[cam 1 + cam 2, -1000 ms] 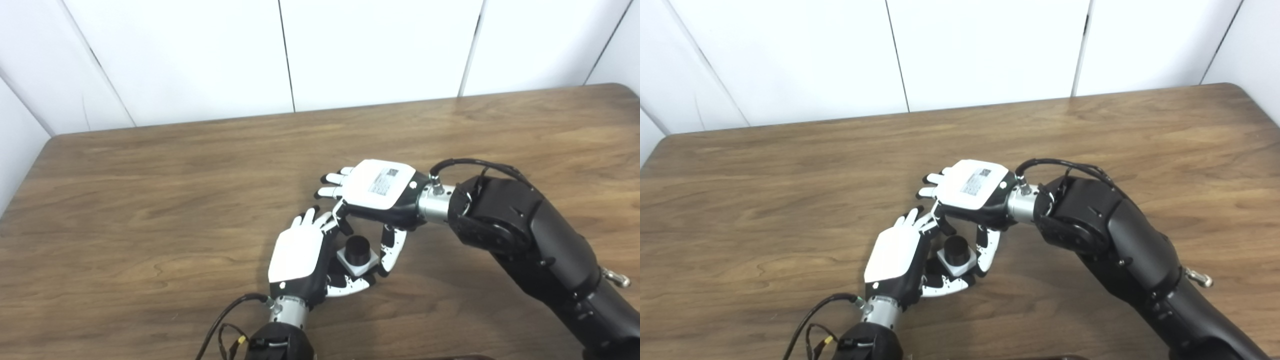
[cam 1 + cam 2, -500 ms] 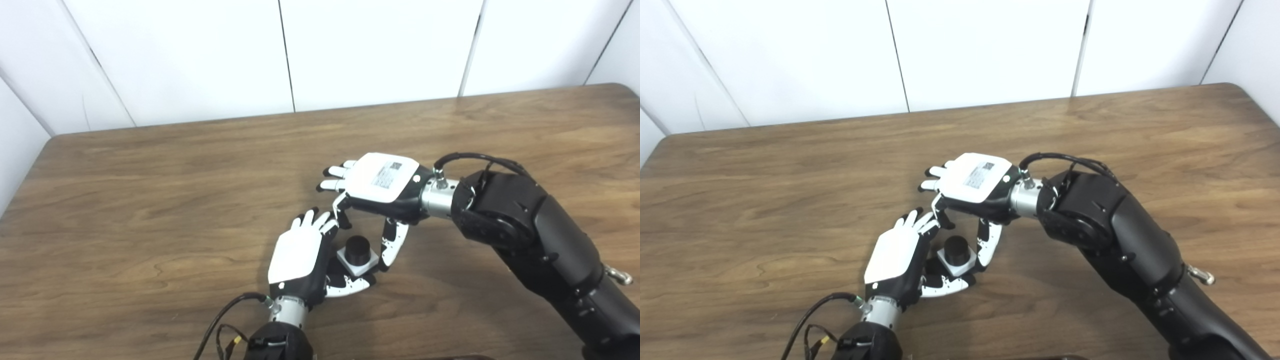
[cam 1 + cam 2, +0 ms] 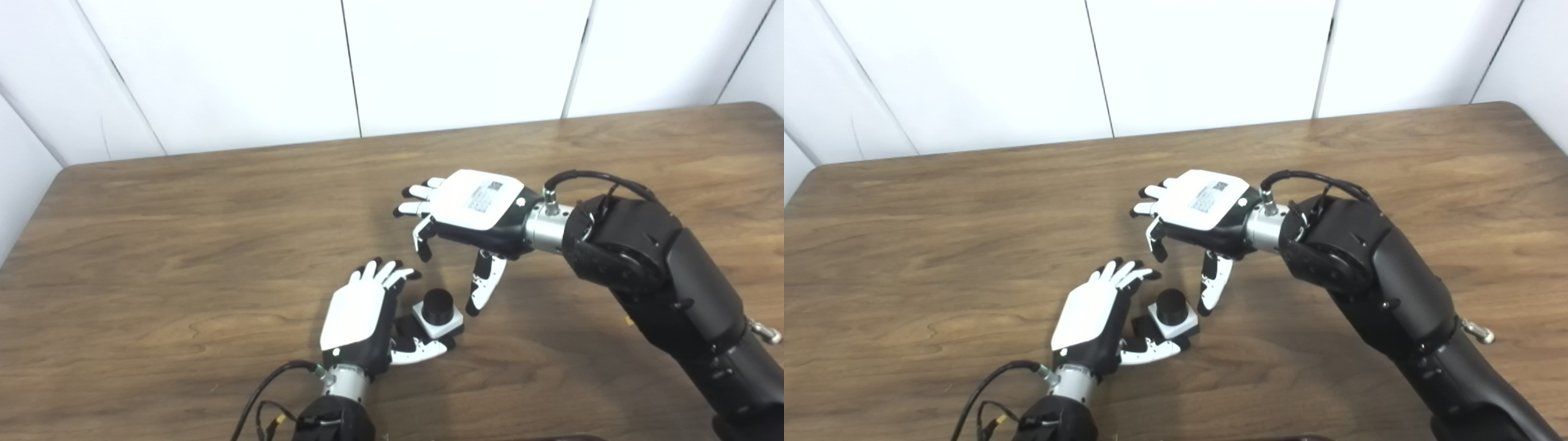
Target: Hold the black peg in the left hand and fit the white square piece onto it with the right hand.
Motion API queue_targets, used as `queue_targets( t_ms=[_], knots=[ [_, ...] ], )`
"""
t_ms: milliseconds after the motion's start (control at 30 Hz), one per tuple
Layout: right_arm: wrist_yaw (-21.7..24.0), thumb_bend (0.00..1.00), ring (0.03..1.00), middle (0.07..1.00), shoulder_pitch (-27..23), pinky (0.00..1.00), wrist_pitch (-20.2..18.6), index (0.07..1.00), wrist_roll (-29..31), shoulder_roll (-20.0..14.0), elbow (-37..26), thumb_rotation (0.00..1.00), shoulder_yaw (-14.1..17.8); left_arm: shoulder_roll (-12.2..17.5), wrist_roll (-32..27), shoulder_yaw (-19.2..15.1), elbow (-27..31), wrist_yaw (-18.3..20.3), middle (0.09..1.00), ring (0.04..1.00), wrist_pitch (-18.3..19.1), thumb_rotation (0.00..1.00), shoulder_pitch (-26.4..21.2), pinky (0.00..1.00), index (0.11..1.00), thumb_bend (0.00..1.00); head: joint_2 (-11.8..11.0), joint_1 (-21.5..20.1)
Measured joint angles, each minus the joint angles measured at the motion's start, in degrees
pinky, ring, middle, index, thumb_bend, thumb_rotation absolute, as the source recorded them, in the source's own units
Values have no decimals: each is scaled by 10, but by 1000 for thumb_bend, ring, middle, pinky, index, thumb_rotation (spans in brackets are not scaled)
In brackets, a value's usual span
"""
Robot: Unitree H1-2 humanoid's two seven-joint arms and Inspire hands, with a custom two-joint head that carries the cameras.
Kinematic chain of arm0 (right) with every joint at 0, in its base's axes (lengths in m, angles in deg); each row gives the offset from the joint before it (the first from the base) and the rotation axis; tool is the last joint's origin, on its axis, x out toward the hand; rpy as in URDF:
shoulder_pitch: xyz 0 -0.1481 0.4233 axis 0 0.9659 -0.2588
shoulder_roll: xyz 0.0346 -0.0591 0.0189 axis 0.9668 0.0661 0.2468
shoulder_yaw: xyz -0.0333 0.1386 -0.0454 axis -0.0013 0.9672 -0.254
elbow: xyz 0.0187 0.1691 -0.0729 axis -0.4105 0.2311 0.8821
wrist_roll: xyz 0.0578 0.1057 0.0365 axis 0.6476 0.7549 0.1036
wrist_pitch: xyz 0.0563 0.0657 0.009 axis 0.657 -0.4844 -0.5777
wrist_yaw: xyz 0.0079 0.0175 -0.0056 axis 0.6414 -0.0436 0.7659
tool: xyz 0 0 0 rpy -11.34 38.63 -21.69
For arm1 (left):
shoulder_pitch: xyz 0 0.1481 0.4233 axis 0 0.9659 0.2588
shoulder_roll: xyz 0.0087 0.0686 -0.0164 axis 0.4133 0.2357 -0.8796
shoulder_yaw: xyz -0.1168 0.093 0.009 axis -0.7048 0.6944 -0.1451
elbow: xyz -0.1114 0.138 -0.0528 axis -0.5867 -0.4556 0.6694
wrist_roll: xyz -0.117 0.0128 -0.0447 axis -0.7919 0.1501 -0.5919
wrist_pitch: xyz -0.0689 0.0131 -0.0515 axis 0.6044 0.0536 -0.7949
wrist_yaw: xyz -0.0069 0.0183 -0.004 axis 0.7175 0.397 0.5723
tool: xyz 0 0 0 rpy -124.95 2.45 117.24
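The left hand [image 3: 358,312] is beside the near-left side of the white square piece [image 3: 438,320], which lies on the table [image 3: 184,245] with the black peg [image 3: 437,302] upright in it. Fingers spread, thumb beside it, gripping nothing. Farther back, the right hand [image 3: 471,211] hovers open, empty.

Black peg [image 3: 437,304]: short, round, matte cyl., seen upright, seated through centre of white square piece [image 3: 442,323]. White square piece: flat, thin plate w/ rounded corners, turned diamond-wise to the view, lying flat on wood tabletop [image 3: 184,245], near its front edge, approx. mid-width. The two are seen joined as one assy; peg top stands proud of plate.
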Motion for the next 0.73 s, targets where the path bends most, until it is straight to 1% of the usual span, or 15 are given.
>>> queue_targets(
  t_ms=[200, 300, 467, 567, 667, 733],
  knots=[
    [0, 982, 1000, 953, 2, 950, -3, 665, -1, -7, 0, 333, 9, 7, -15, -11, 6, 1, 955, 1000, -2, 404, 3, 1000, 903, 906, 0, -4],
    [1, 978, 1000, 955, 4, 953, -8, 674, -1, -15, 0, 349, 14, 16, -21, -15, 21, 12, 963, 1000, -2, 400, 5, 1000, 920, 920, 0, -4],
    [1, 988, 1000, 960, 6, 960, -20, 689, 0, -24, -2, 369, 21, 25, -32, -34, 41, 44, 977, 1000, 1, 405, 5, 1000, 952, 955, -1, -4],
    [1, 1000, 1000, 957, 7, 949, -25, 697, 0, -27, -2, 369, 26, 29, -34, -41, 51, 71, 988, 1000, 9, 431, 5, 1000, 968, 973, 0, -4],
    [1, 1000, 1000, 952, 10, 929, -26, 705, 0, -33, -2, 385, 34, 38, -35, -50, 62, 92, 994, 1000, 16, 452, 4, 1000, 975, 987, -1, -5],
    [0, 1000, 1000, 954, 13, 934, -26, 712, -1, -34, -2, 391, 38, 45, -37, -58, 67, 103, 998, 1000, 18, 472, 3, 1000, 982, 998, -2, -6]
  ],
)
